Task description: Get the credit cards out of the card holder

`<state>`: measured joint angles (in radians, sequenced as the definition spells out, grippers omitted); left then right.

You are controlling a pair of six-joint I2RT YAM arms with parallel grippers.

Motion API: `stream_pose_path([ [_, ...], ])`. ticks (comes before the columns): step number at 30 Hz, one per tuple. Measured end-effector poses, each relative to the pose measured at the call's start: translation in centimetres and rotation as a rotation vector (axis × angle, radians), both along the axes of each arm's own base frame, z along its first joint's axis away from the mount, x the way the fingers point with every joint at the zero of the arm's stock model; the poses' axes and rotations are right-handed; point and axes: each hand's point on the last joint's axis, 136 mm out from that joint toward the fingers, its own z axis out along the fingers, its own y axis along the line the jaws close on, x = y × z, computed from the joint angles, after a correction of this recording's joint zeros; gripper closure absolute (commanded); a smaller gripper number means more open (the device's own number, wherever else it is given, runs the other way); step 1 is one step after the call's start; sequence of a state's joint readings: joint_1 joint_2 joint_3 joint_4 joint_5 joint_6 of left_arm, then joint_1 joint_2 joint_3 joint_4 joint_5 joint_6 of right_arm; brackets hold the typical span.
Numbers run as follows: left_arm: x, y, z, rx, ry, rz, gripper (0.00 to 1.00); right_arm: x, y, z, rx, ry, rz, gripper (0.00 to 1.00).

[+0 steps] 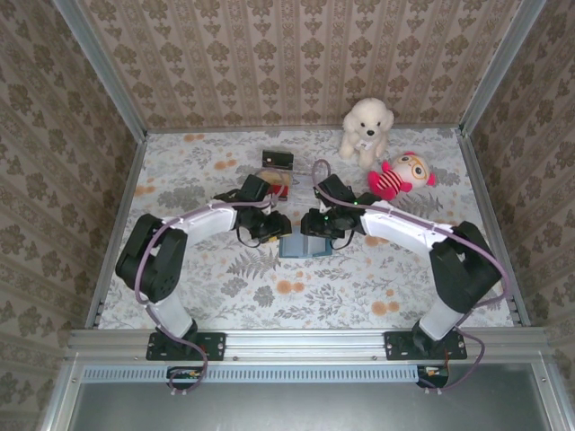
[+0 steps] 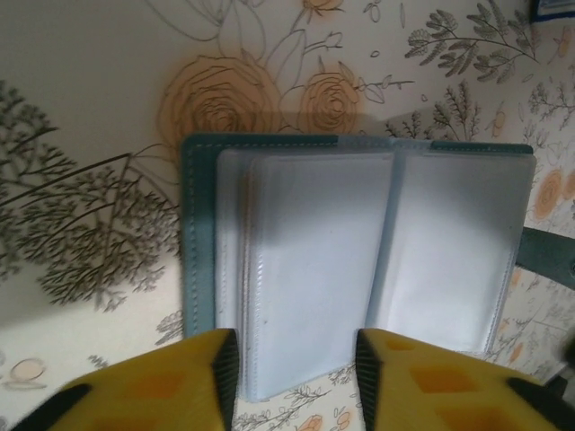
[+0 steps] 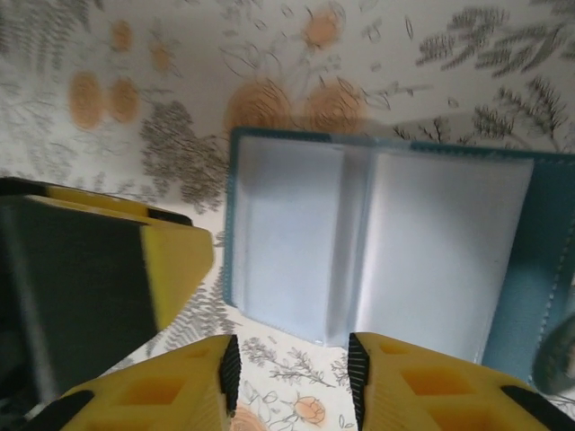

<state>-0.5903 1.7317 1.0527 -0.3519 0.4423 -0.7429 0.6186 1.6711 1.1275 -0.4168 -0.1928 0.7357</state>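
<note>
Surface in floral print is walled on three sides, with bare room along both side edges and toward the arms' bases; a white plush dog and a red doll sit far right. Teal card holder lies open mid-surface with its clear sleeves up. The left claw is parted astride their far edge, pinching or not I cannot tell, and the right claw is released at the same edge. Dark credit card lies apart toward the far wall, with something red just nearer.

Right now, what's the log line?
teal stitched card holder: lying open | left claw: open over its sleeves | right claw: open at its edge
</note>
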Motion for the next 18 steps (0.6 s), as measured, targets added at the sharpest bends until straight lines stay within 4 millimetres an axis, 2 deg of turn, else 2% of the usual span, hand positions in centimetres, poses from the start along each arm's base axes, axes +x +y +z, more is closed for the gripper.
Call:
stream_pose_path([
  [5,0.0,-0.9,-0.7,0.001,0.015,-0.015,0.71,-0.1,-0.2,-2.5,-0.028,0.065,-0.032,0.65],
  [13,-0.2,-1.1,-1.7,0.018,0.041,-0.022,0.71,-0.3,-0.3,-3.3,-0.039,0.089,-0.046,0.65],
  [18,-0.2,-1.1,-2.0,0.023,0.045,-0.023,0.69,-0.6,-0.7,-4.9,-0.075,0.126,-0.049,0.64],
])
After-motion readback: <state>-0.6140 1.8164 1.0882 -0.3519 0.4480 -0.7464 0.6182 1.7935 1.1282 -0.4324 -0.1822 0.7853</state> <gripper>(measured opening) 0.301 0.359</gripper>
